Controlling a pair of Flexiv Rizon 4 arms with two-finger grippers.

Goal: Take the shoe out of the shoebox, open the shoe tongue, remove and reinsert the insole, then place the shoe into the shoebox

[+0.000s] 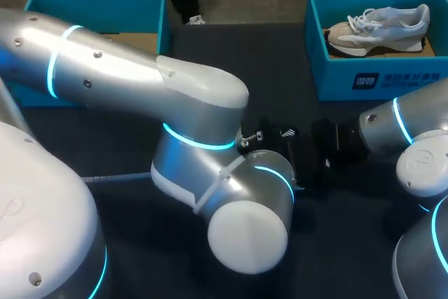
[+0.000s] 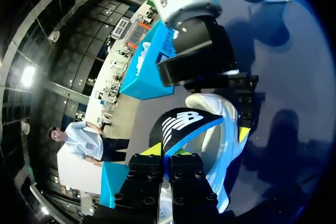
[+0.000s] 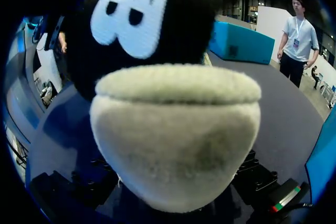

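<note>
mid-table, centre of the head view: right gripper grasping the white shoe, left gripper pinched on the black insole, seemingly partway out. shoe is out, tongue likely opened; reinserting and boxing remain. shoebox upper right holds another shoe

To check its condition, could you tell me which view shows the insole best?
The left wrist view: the insole, pinched in the left tool, shows its logo face and blue edge against the shoe. The right wrist view shows only its black upper part beyond the heel. The head view mostly hides it behind the left arm.
</note>
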